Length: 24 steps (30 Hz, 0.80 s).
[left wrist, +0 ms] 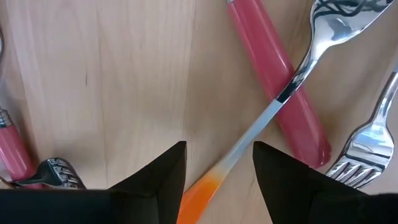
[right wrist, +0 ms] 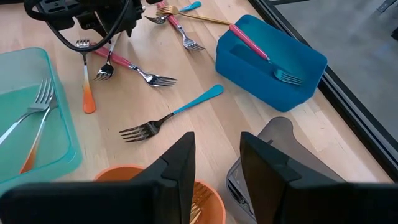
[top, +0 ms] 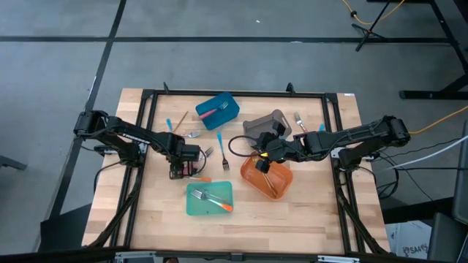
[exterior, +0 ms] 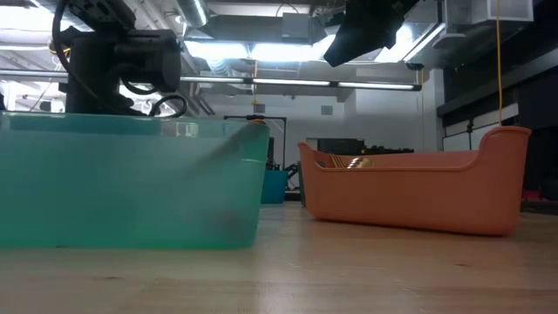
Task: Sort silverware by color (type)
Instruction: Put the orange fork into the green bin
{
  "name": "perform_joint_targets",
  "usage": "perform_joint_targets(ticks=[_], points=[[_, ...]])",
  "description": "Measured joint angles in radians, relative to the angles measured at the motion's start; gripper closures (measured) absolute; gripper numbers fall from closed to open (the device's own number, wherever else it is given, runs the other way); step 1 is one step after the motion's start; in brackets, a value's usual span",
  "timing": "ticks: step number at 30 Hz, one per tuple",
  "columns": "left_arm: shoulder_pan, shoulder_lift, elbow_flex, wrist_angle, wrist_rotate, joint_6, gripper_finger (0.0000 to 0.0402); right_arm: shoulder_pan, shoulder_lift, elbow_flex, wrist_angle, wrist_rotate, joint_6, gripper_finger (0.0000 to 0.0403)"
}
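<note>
Item: left gripper (left wrist: 217, 180), down over the loose pile of forks at the table's left-centre. Fingers apart, 1 on each side of the orange-handled fork (left wrist: 249, 140), nothing clamped yet. That fork lies flat on the wood, its neck crossing over a pink-handled fork (left wrist: 280, 87).

Item: right gripper (right wrist: 214, 168), above the orange bin (top: 267, 175). Fingers part-way apart with nothing seen between them; gold forks (right wrist: 199, 199) lie in the bin below.

Item: teal bin (top: 210, 198), near edge of the table, holding 2 forks with orange handles.

Item: blue bin (right wrist: 273, 59), far side, holding 1 pink-handled fork.

Item: grey bin (top: 265, 126), beside the orange bin; contents not clear.

Item: blue-handled fork (right wrist: 171, 115), loose on the wood between the bins.

Step in hand, as judged: picking the orange-handled fork from the pile for the teal bin.

Next move calls for: closing squarely on the thin shaft, lifting clear without dragging the pink fork beneath, then carrying it the short way to the teal bin
</note>
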Motion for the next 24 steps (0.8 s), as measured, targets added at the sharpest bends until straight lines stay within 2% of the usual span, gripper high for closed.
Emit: perform_joint_targets(ticks=[7, 11, 24], points=[[0.000, 0.021, 0.000, 0.003, -0.001, 0.000, 0.0222, 0.000, 0.000, 0.000, 0.000, 0.000, 0.000, 0.0288], [0.000, 0.055, 0.005, 0.004, 0.001, 0.000, 0.0236, 0.000, 0.000, 0.000, 0.000, 0.000, 0.000, 0.0288], [0.000, 0.069, 0.005, 0.006, 0.019, 0.000, 0.0352, 0.000, 0.000, 0.000, 0.000, 0.000, 0.000, 0.0288]])
